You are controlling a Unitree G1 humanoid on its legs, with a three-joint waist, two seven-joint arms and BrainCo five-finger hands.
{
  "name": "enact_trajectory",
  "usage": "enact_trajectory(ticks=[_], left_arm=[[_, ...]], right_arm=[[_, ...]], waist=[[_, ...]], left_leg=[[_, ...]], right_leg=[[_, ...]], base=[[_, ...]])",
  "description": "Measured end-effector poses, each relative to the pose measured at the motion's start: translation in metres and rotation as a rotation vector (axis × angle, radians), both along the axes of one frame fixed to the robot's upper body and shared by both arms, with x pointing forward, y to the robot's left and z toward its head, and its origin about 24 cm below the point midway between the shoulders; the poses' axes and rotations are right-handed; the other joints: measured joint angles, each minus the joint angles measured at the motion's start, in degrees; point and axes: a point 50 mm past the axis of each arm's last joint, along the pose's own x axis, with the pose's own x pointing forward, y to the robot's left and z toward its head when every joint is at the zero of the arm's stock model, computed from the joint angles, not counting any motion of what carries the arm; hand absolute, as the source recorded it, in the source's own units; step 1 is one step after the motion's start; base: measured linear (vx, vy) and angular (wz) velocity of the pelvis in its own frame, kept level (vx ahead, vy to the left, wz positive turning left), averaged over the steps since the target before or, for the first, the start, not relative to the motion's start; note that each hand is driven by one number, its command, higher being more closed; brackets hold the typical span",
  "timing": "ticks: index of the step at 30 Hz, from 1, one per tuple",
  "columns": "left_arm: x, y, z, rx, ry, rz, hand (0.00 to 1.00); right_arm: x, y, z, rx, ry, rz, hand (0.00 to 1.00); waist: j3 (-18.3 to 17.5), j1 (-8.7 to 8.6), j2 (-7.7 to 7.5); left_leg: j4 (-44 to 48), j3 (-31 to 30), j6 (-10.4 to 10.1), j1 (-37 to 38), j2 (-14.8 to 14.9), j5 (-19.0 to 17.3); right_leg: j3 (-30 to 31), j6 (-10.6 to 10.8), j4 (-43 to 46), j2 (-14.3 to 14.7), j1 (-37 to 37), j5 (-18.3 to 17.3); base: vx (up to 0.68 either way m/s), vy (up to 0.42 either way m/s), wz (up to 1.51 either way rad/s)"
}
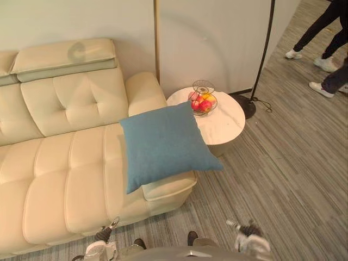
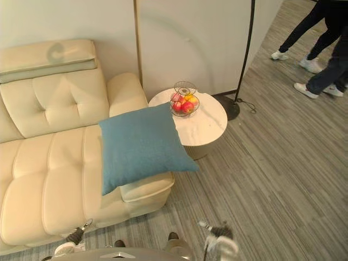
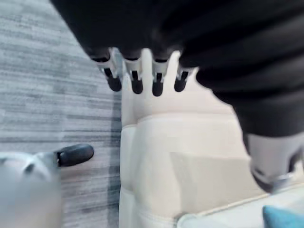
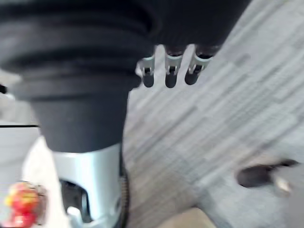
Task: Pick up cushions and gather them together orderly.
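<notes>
A square blue cushion (image 1: 163, 144) lies on the right end of the cream leather sofa (image 1: 60, 163), tilted, with one corner hanging past the seat edge toward the round table. Its corner (image 3: 285, 219) also shows in the left wrist view. My left hand (image 1: 101, 247) hangs low in front of the sofa, well short of the cushion, its fingers (image 3: 137, 78) straight and holding nothing. My right hand (image 1: 251, 238) hangs over the floor to the right, its fingers (image 4: 168, 72) relaxed and empty.
A round white side table (image 1: 225, 128) stands beside the sofa arm with a wire basket of fruit (image 1: 203, 100) on it. A black floor lamp pole (image 1: 265, 51) rises behind it. People's legs (image 1: 326, 38) stand at the far right on the grey plank floor.
</notes>
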Motion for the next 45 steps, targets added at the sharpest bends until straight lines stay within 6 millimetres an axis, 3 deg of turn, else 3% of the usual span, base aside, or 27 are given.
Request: enact_trajectory(ticks=[1,3,6,9,15,21,24,30,33,37,45], left_arm=[[0.001,0.004,0.002,0.013,-0.011,0.001,0.00],[0.011,0.027,0.015,0.086,-0.068,0.006,0.00],[0.020,0.043,0.028,0.150,-0.137,0.038,0.00],[0.042,0.053,0.052,0.210,-0.281,0.031,0.00],[0.074,0.058,0.087,0.273,-0.475,0.024,0.00],[0.100,0.052,0.113,0.269,-0.630,0.021,0.00],[0.118,0.041,0.128,0.248,-0.724,-0.009,0.00],[0.168,-0.014,0.151,0.134,-0.864,-0.179,0.00],[0.192,-0.036,0.164,0.108,-0.907,-0.261,0.00],[0.212,-0.050,0.174,0.098,-0.923,-0.313,0.00],[0.247,-0.060,0.200,0.141,-0.949,-0.334,0.00]], right_arm=[[0.004,-0.005,0.007,-0.032,-0.022,0.007,0.00],[0.023,-0.023,0.040,-0.169,-0.122,0.058,0.00],[0.038,-0.026,0.061,-0.236,-0.202,0.093,0.00],[0.065,-0.028,0.093,-0.312,-0.329,0.135,0.00],[0.097,-0.020,0.140,-0.430,-0.486,0.254,0.00],[0.121,0.004,0.167,-0.478,-0.597,0.364,0.00],[0.137,0.019,0.182,-0.485,-0.661,0.428,0.00],[0.175,0.068,0.215,-0.423,-0.815,0.577,0.00],[0.193,0.080,0.221,-0.381,-0.819,0.610,0.00],[0.208,0.089,0.227,-0.336,-0.824,0.619,0.00],[0.239,0.096,0.272,-0.299,-0.906,0.552,0.00]], waist=[[-0.1,-0.01,-0.02],[-0.8,0.01,-0.33],[-2.0,0.14,-0.69],[-2.1,0.36,-0.66],[-1.9,0.64,-0.43],[-1.0,0.93,-0.22],[0.6,0.79,-0.02],[3.4,0.88,0.85],[5.7,0.82,0.98],[7.2,0.73,1.08],[12.0,0.90,1.31]], left_leg=[[0.0,-0.1,0.0,-0.1,-0.1,0.0],[0.0,-0.4,0.0,-0.9,-0.4,0.0],[0.4,-0.9,0.2,-2.0,-0.8,0.3],[0.4,-1.8,0.9,-3.2,-1.3,0.7],[0.4,-4.7,1.2,-5.6,-1.5,0.9],[1.1,-5.4,1.6,-8.3,-1.5,1.1],[2.4,-6.1,1.8,-10.4,-1.5,1.1],[4.3,-6.6,2.9,-16.1,-1.6,1.7],[4.8,-7.0,3.3,-18.0,-1.7,2.4],[5.8,-7.9,3.7,-21.8,-1.6,3.3],[7.5,-8.2,4.1,-26.9,-1.0,4.9]], right_leg=[[0.2,0.0,-0.1,0.0,0.0,0.0],[0.4,0.2,-0.9,-0.1,-0.3,0.5],[0.4,0.6,-1.5,-0.2,-1.1,1.6],[0.4,0.9,-2.7,-0.6,-1.8,2.8],[-0.4,0.8,-2.9,-0.7,-3.6,3.0],[-0.8,0.8,-3.1,-1.0,-5.3,3.7],[-1.3,0.8,-3.3,-1.2,-6.3,4.3],[-1.6,0.7,-3.3,-1.6,-10.8,6.0],[-2.0,0.6,-3.5,-1.8,-12.1,6.9],[-2.7,0.3,-3.2,-1.9,-15.1,7.8],[-2.7,0.1,-1.4,-1.8,-20.1,9.2]], base=[[-0.02,0.014,0.05],[0.00,0.013,0.05],[0.04,0.018,0.03],[0.05,0.015,-0.04],[0.00,-0.006,0.06],[-0.01,-0.002,0.06],[-0.04,-0.004,0.10],[-0.06,0.004,0.06],[-0.05,0.008,0.10],[-0.06,0.005,0.13],[-0.07,-0.007,0.02]])
